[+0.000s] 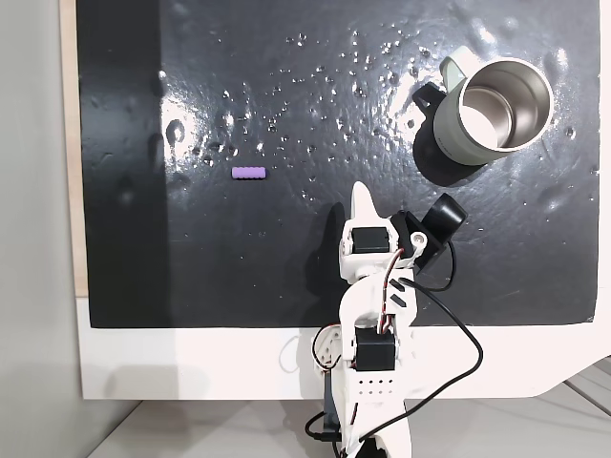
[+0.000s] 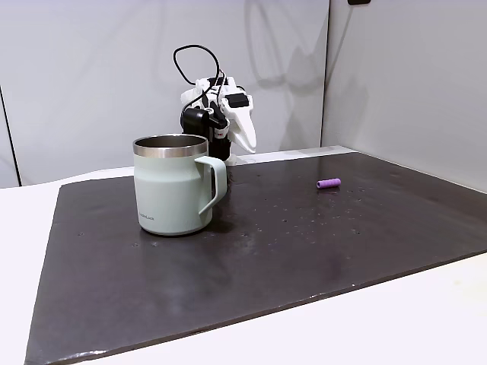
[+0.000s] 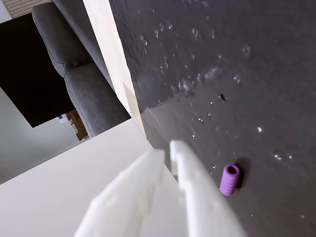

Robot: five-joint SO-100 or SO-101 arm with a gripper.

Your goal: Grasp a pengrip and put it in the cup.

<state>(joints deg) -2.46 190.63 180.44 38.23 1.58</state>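
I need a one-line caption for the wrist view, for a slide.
White fingers nearly together above the dark mat, with the purple pengrip lying just beside them, ungrasped.

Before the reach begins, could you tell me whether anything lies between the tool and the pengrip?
Nothing visible does. Bare dark mat separates the tool from the pengrip; the cup stands off to the other side.

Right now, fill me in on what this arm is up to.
The arm is holding nothing. Its claw looks shut and empty, held above the dark mat. The purple pengrip lies alone on the mat, to the claw's left in the top-down fixed view. The cup stands upright at the mat's far right in that view, apparently empty.
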